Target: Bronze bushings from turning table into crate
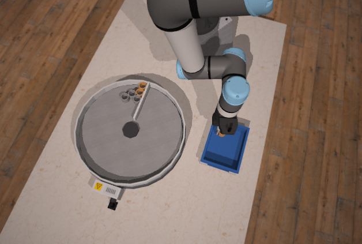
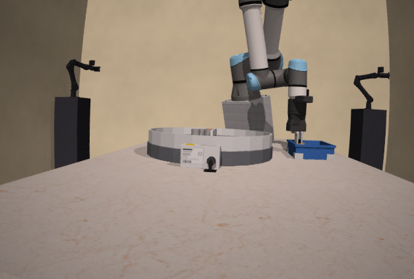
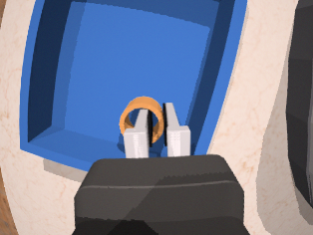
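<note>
My gripper (image 3: 157, 116) is shut on a bronze bushing (image 3: 140, 117), pinching its wall, low over the far end of the blue crate (image 3: 136, 54). The overhead view shows the gripper (image 1: 223, 131) and the bushing (image 1: 220, 134) at the crate's (image 1: 225, 149) far end. In the front view the fingertips (image 2: 298, 138) reach the crate's rim (image 2: 311, 149). The crate holds no other bushing. On the turning table (image 1: 129, 131), two bronze bushings (image 1: 141, 87) lie against the radial bar (image 1: 141, 100), with three steel bushings (image 1: 130, 95) beside them.
The arm's base pedestal (image 2: 247, 112) stands behind the table and crate. A control box (image 1: 106, 189) juts from the turning table's front. Two black camera stands (image 2: 72, 128) (image 2: 367, 134) flank the mat.
</note>
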Controlling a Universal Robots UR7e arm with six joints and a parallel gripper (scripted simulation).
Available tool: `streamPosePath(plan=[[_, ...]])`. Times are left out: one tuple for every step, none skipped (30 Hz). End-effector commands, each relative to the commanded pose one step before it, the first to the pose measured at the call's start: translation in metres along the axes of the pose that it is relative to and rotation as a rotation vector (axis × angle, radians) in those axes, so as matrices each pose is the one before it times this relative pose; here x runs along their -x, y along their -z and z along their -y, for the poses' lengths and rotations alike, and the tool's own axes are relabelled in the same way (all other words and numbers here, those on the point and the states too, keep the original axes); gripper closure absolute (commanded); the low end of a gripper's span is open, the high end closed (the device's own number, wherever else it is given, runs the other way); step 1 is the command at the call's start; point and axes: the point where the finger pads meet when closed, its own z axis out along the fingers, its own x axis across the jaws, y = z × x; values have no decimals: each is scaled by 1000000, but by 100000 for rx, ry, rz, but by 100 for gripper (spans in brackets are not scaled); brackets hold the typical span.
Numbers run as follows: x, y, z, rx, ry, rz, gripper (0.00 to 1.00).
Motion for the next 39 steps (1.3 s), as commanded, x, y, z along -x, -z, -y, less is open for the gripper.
streamPosePath(plan=[[39,-6938,319,-99,-8,5,100],[0,0,0,0,0,0,100],[0,0,0,0,0,0,100],[0,0,0,0,0,0,100],[0,0,0,0,0,0,100],[0,0,0,0,0,0,100],[0,0,0,0,0,0,100],[0,0,0,0,0,0,100],[0,0,0,0,0,0,100],[0,0,0,0,0,0,100],[0,0,0,0,0,0,100],[0,0,0,0,0,0,100],[0,0,0,0,0,0,100],[-2,-584,-69,-7,0,0,100],[0,-657,1,-32,2,0,100],[0,-657,1,-32,2,0,100],[0,-657,0,-32,2,0,100],[0,-657,0,-32,2,0,100],[0,0,0,0,0,0,100],[0,0,0,0,0,0,100],[0,0,0,0,0,0,100],[0,0,0,0,0,0,100],[0,0,0,0,0,0,100],[0,0,0,0,0,0,100],[0,0,0,0,0,0,100],[0,0,0,0,0,0,100],[0,0,0,0,0,0,100],[0,0,0,0,0,0,100],[0,0,0,0,0,0,100],[0,0,0,0,0,0,100],[0,24,-28,13,-1,0,58],[0,0,0,0,0,0,58],[0,0,0,0,0,0,58],[0,0,0,0,0,0,58],[0,0,0,0,0,0,58],[0,0,0,0,0,0,58],[0,0,0,0,0,0,58],[0,0,0,0,0,0,58],[0,0,0,0,0,0,58]])
